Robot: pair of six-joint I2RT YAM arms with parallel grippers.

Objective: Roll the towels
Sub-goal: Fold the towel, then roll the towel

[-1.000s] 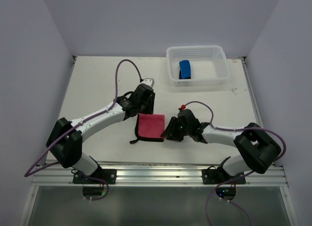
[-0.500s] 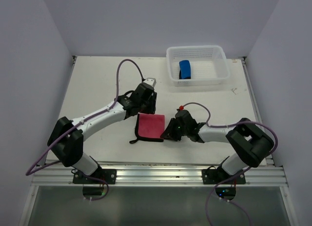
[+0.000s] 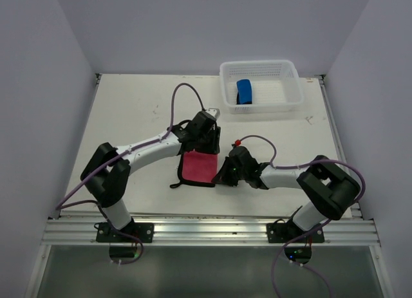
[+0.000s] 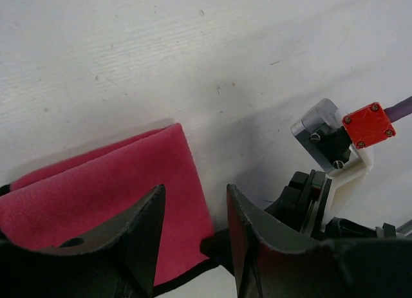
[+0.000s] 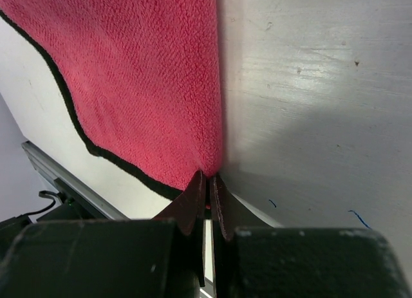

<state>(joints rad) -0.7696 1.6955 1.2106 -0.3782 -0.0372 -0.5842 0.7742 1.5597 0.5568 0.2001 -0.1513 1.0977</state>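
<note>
The pink-red towel (image 3: 197, 167) (image 4: 109, 195) (image 5: 141, 73) lies flat, folded, with dark edging, in the middle of the table. My right gripper (image 3: 220, 177) (image 5: 207, 179) is shut on its near right corner, with cloth pinched between the tips. Over the towel's right edge, near the far corner, my left gripper (image 3: 208, 150) (image 4: 194, 194) stands open; its jaws straddle that edge and hold nothing. The bright blue towel (image 3: 244, 92) sits rolled in the basket.
The white mesh basket (image 3: 283, 98) stands at the back right of the white table (image 3: 129, 118). In the left wrist view the right arm's wrist with its red block (image 4: 368, 125) is close by. A metal rail (image 3: 206, 227) runs along the near edge.
My right gripper has shut on the pink-red towel's corner. The left arm has swung right, from the towel's far left side to its right edge.
</note>
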